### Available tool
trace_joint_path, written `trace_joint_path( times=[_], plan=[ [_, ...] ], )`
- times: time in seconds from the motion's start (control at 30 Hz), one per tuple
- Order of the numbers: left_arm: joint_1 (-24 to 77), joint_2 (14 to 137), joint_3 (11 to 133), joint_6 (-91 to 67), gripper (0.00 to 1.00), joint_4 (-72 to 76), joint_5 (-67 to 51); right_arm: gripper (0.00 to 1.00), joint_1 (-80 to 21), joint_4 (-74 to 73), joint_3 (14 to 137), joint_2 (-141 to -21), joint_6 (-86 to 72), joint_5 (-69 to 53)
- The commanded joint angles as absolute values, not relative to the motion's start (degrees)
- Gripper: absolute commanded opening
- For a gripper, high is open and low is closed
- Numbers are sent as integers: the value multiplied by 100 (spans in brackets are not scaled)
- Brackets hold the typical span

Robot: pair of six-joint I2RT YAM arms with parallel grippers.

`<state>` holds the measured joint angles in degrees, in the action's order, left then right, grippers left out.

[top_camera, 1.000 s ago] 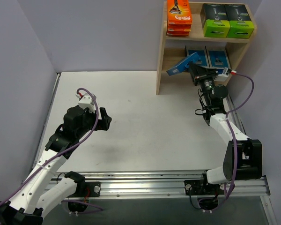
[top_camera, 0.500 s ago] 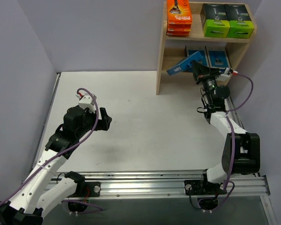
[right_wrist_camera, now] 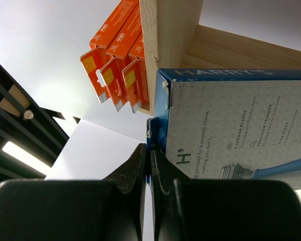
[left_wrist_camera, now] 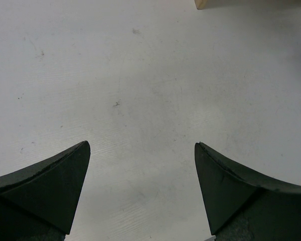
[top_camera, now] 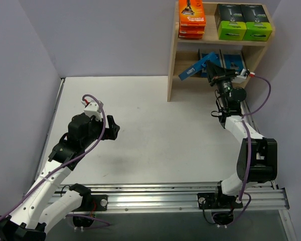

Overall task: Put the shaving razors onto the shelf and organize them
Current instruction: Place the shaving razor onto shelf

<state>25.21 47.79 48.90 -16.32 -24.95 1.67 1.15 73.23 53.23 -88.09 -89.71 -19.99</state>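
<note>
Right hand pinches the tilted blue card by its edge at 1 o'clock. It could clip the shelf and twist loose. Left hand released.

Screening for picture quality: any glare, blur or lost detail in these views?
Top external: even light, sharp. Left wrist: left gripper's fingers dark, featureless. Right wrist: bright light strip lower left; print on the light-blue razor pack legible.
</note>
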Motion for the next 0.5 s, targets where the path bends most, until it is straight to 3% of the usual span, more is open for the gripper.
trace_joint_path(
  times=[0.0,0.47],
  plan=[
    [2558,4737,4931,-1652,94,-2347,149,0,141,7778,5695,-8833,-9000,-2030],
    [2566,4711,4931,-1644,94,-2347,149,0,123,7734,6152,-9026,-9070,-1978]
  ],
)
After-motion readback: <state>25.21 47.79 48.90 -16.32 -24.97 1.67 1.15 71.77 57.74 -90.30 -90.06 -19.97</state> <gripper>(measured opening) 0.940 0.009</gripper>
